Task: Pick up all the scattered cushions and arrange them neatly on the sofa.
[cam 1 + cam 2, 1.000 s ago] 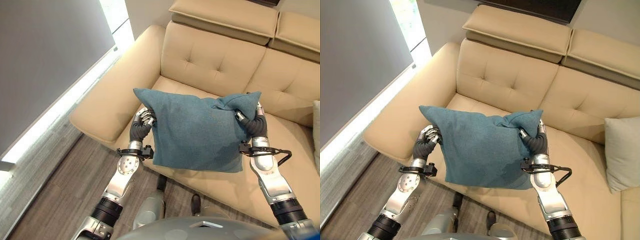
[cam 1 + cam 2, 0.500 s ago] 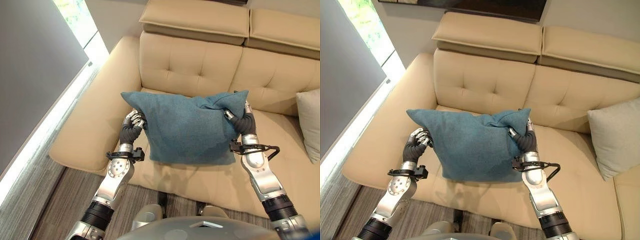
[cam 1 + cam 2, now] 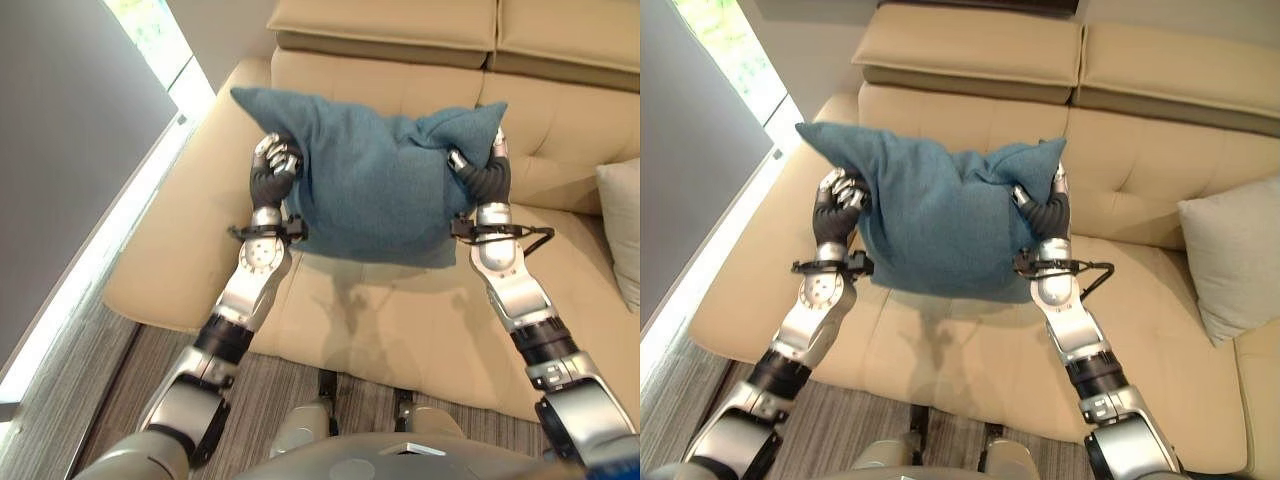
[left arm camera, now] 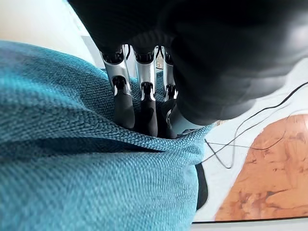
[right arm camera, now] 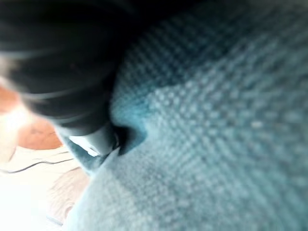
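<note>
So the square teal woven-fabric cushion (image 3: 375, 175) is up in the air between both arms, held over the seat of the tan leather sofa (image 3: 390, 320), in front of its backrest. The left robot hand (image 3: 272, 165) has its fingers curled into the cushion's left edge, and the right robot hand (image 3: 478, 170) is clamped on the right top corner (fabric bunched there). A pale grey cushion (image 3: 1232, 255) sits at the sofa's right end.

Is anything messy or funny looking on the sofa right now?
Nothing is spilled or broken. The teal cushion is not on the sofa yet: the left hand and right hand hold it up above the seat, bunched where they grip it. A grey cushion leans at the right.
</note>
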